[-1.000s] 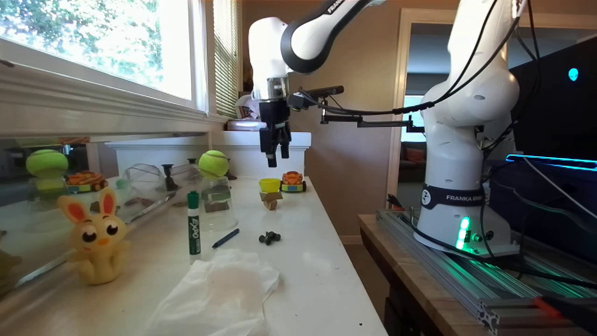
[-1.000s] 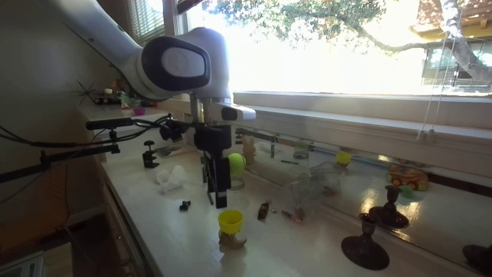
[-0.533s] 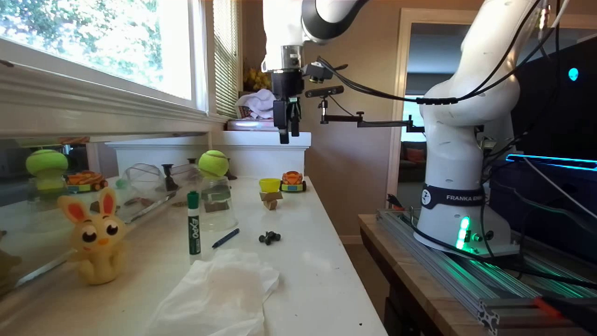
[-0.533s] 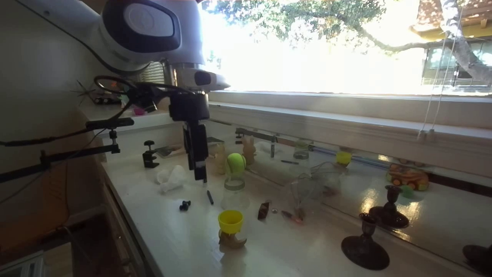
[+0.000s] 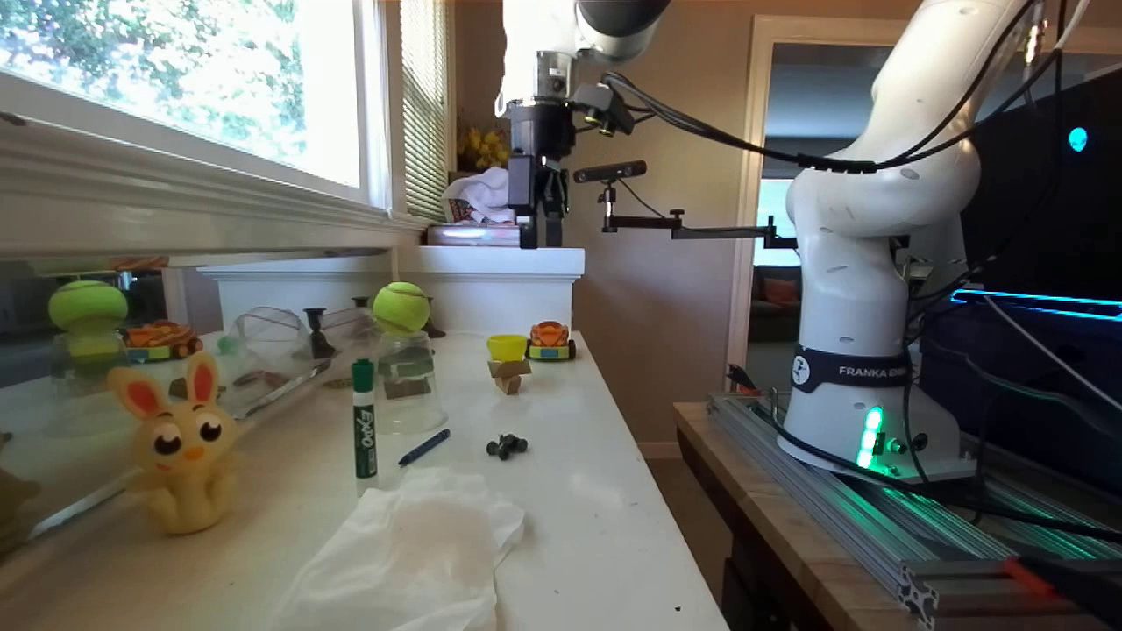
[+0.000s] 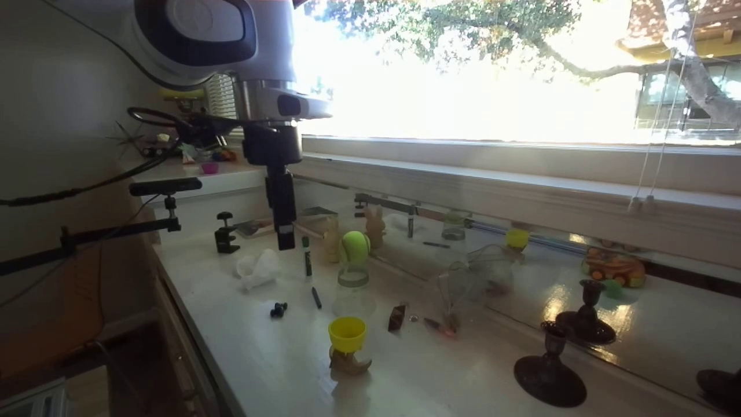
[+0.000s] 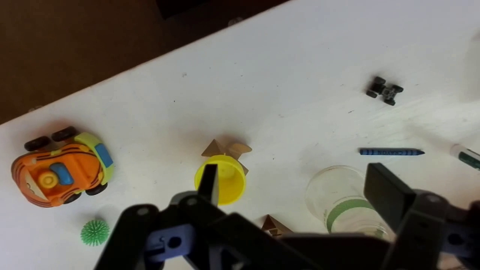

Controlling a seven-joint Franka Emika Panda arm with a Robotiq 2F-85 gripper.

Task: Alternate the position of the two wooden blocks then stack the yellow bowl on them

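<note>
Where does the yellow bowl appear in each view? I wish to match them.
In an exterior view: yellow bowl near centre; black toy below it.
In an exterior view: yellow bowl low centre; black toy left, slightly higher.
Wrist view: yellow bowl below centre; black toy in the upper right.
Shared landmark: the black toy.

Lower than the gripper [image 5: 541,237], the marker [image 5: 365,431] reads EXPO and the crayon [image 7: 390,152] CRAYON; well apart from it, the base collar [image 5: 852,370] reads FRANKA, a black panel [image 5: 1065,210] bearing 1 alien-head sign [image 5: 1077,139].

There are two wooden blocks [image 5: 508,369] [image 5: 510,386], one bowl [image 7: 229,183], one marker [image 5: 364,429], one crayon [image 7: 392,152], one bunny [image 5: 188,456].
</note>
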